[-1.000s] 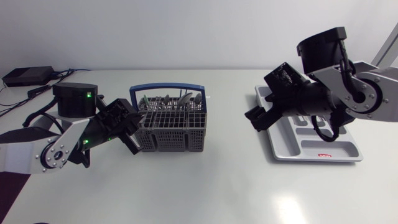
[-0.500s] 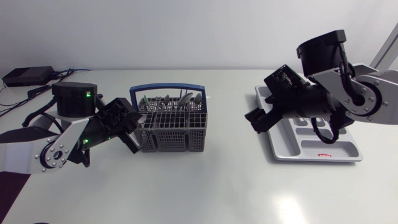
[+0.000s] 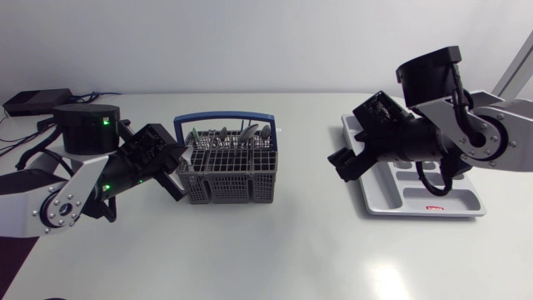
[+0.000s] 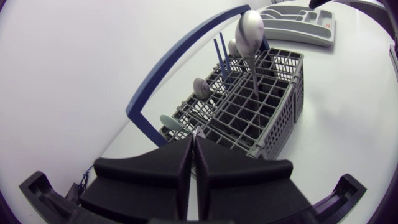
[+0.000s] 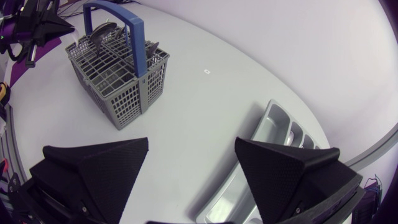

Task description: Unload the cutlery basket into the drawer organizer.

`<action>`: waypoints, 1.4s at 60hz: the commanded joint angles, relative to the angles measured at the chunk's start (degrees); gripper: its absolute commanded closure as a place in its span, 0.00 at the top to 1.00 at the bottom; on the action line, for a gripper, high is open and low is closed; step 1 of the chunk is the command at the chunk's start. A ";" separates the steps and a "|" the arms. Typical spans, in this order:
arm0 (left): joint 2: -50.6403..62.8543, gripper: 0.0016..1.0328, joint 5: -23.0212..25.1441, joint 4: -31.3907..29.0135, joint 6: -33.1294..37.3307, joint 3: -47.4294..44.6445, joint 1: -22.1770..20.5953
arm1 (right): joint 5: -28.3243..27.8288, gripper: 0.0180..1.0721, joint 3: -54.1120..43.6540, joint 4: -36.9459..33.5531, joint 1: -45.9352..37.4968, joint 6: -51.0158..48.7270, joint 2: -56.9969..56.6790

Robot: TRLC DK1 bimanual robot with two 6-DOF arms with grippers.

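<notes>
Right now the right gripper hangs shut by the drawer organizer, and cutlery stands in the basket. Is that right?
No: the right gripper is open, fingers wide apart in the right wrist view. It does hang by the drawer organizer, and cutlery stands in the basket.

The left arm comes in low from the left side, and the left pincer points inward with its two fingers pressed together. The right arm reaches in from the right side, and the right pincer tilts downward with its fingers spread wide apart.
</notes>
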 commanded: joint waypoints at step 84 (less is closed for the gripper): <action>-20.54 0.03 -4.21 -7.97 -13.94 5.61 -7.87 | 3.71 0.95 -3.26 8.36 17.25 2.02 -10.30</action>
